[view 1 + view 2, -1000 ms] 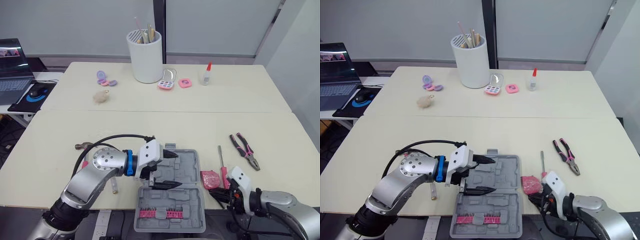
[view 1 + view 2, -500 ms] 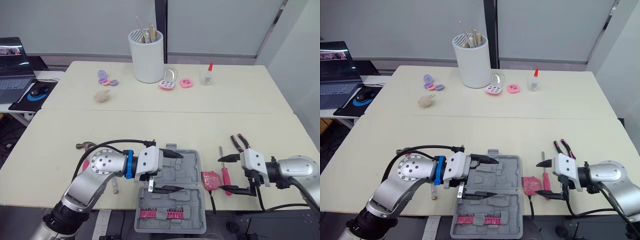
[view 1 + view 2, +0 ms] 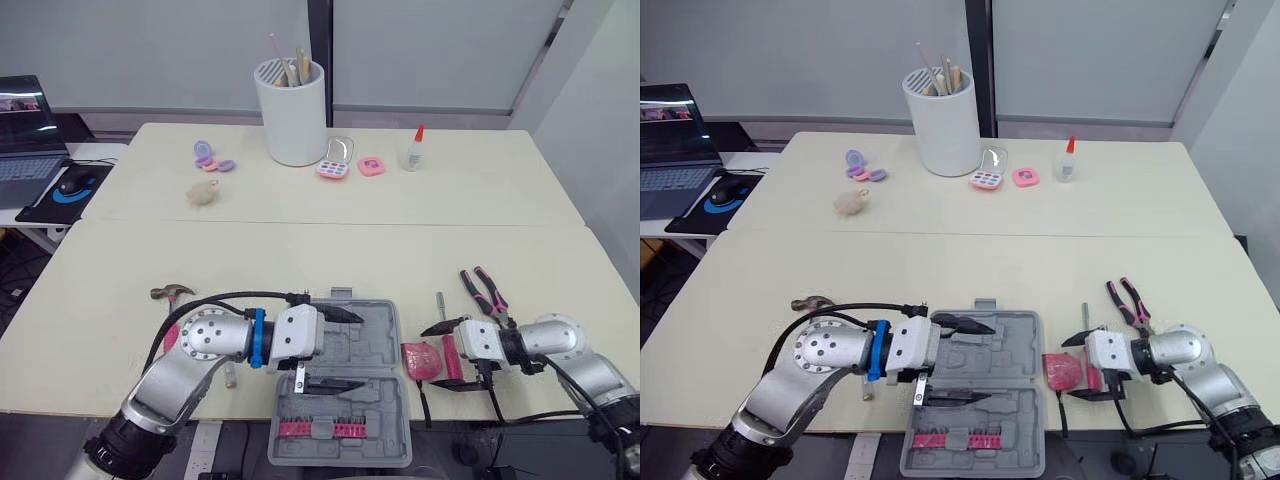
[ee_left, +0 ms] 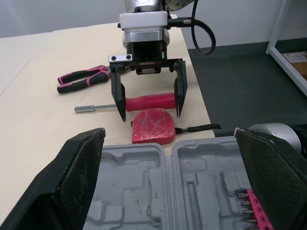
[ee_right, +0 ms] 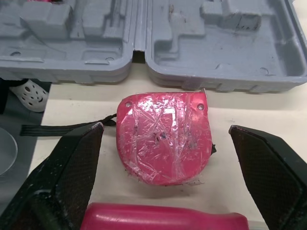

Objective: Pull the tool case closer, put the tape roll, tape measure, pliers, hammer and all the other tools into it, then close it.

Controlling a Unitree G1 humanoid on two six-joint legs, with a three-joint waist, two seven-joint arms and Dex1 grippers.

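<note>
The grey tool case (image 3: 352,345) lies open at the table's front edge, with a pink bit rack (image 3: 318,428) in its near half. My left gripper (image 3: 362,349) hovers open over the middle of the case, nothing between its fingers. The pink tape measure (image 3: 417,358) lies just right of the case. My right gripper (image 3: 428,358) is open, its fingers (image 5: 62,177) on either side of the tape measure (image 5: 165,136) and over the screwdriver's pink handle (image 5: 163,218). The pliers (image 3: 487,293) lie further right. A hammer head (image 3: 172,293) shows left of my left arm.
A small metal piece (image 3: 229,375) lies by my left forearm. On the far table stand a white bucket (image 3: 291,110), a glue bottle (image 3: 414,150), pink and purple cosmetics cases (image 3: 335,160) and a plush ball (image 3: 202,192). A laptop (image 3: 25,130) sits on a side desk at the left.
My right gripper came up from the table's front edge, opened, and moved left up to the tape measure. The left gripper stayed open and about level over the case.
</note>
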